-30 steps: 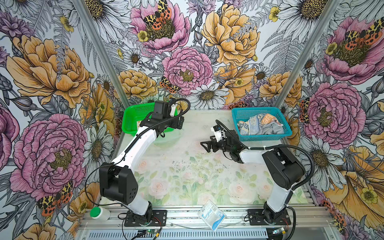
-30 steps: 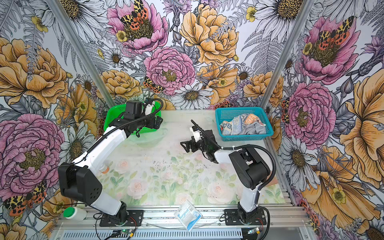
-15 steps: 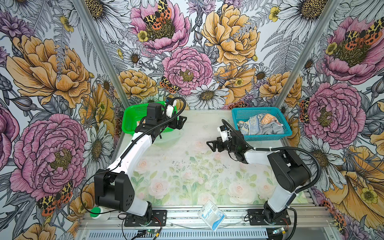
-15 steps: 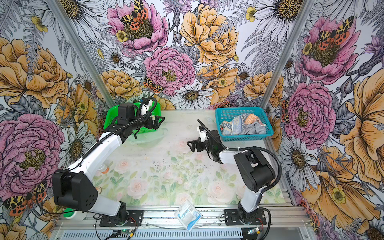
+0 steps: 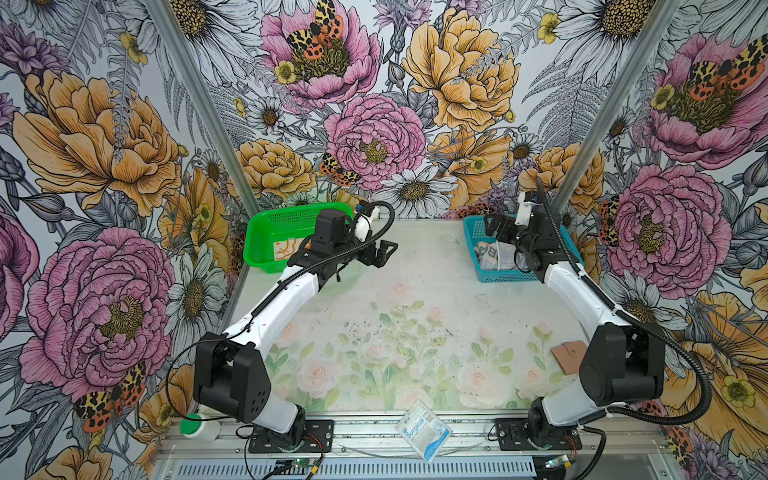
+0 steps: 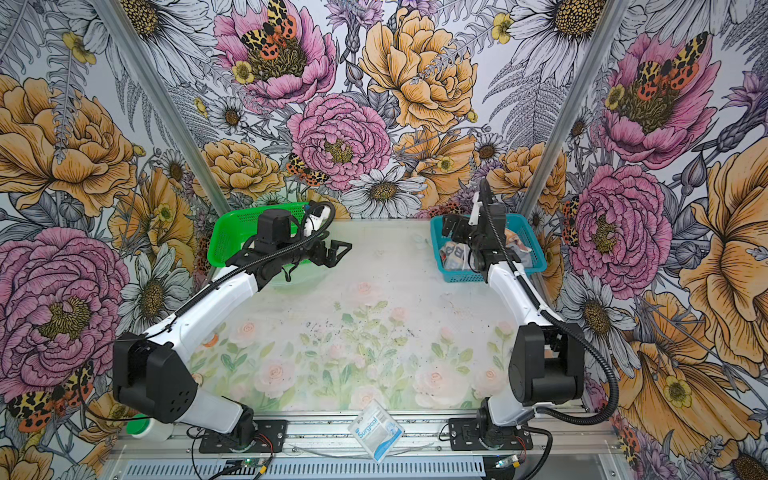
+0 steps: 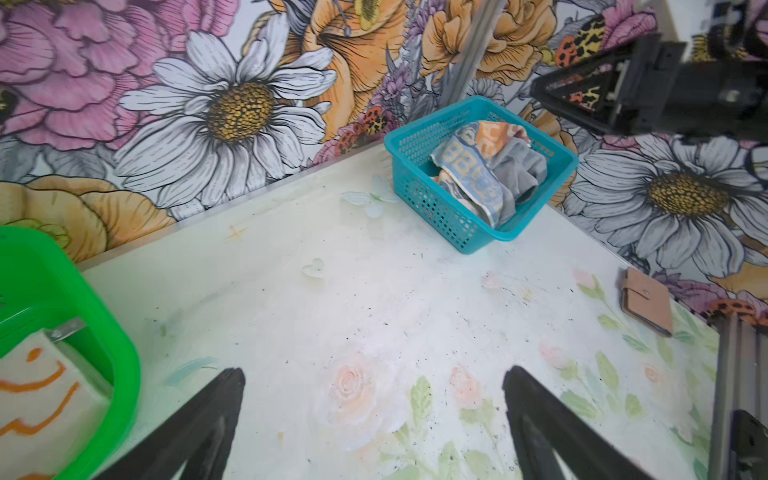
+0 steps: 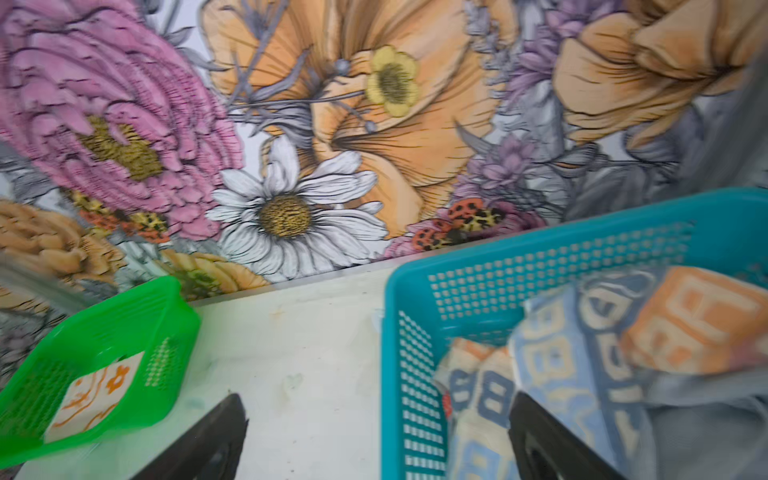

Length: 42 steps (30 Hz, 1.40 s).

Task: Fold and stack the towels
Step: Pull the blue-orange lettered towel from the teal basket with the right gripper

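The left wrist view shows the grey towel (image 7: 519, 174) clearly

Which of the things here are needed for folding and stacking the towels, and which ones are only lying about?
Belong to the job:
- cream towel with orange flowers, in the green basket
- lettered towel and grey towel, in the blue basket

Only lying about:
- Surgical packet
- tan wallet
- green-capped bottle

Left gripper (image 5: 380, 254) beside green basket (image 5: 262, 241), right gripper (image 5: 496, 226) at teal basket (image 5: 507, 275) — jaws apart
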Each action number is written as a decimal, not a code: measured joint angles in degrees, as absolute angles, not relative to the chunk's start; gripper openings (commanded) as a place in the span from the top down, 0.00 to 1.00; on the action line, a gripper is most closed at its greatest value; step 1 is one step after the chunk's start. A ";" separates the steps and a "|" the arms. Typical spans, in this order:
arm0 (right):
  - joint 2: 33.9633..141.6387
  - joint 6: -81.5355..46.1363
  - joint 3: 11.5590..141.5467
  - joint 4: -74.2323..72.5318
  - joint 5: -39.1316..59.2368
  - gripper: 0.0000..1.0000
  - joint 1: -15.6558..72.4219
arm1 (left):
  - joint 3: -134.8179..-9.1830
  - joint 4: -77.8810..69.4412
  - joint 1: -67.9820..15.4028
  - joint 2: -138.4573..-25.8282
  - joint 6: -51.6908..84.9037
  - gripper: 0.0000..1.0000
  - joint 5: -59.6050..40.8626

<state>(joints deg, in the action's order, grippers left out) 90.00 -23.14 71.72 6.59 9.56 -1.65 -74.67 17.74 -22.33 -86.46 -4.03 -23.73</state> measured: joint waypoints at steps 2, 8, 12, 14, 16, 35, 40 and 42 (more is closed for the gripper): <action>92.75 -23.38 73.47 9.54 8.82 0.01 -5.17 | -74.67 17.76 -24.38 -87.37 -4.05 0.01 -23.99; 101.86 -22.85 78.76 14.72 6.68 0.03 -8.05 | -74.78 19.51 -27.94 -89.80 -5.45 0.01 -23.79; 107.02 -22.63 81.73 16.16 6.70 0.06 -8.14 | -75.18 20.18 -28.75 -89.84 -5.96 0.01 -23.75; 109.03 -22.59 82.87 16.56 6.74 0.08 -8.14 | -75.55 20.32 -28.75 -89.84 -5.98 0.01 -23.73; 110.41 -22.63 83.61 16.93 6.68 0.10 -8.12 | -75.77 20.34 -28.75 -89.84 -5.98 0.01 -23.73; 116.81 -21.41 87.29 19.09 5.17 0.82 -8.14 | -76.09 20.34 -28.75 -89.93 -5.85 0.01 -23.70; 116.81 -21.54 87.92 19.29 5.23 1.00 -8.12 | -76.25 20.34 -28.75 -90.54 -5.76 0.01 -23.70; 116.81 -21.43 88.03 19.40 5.19 1.00 -8.08 | -76.25 20.38 -28.75 -90.67 -5.74 0.01 -23.70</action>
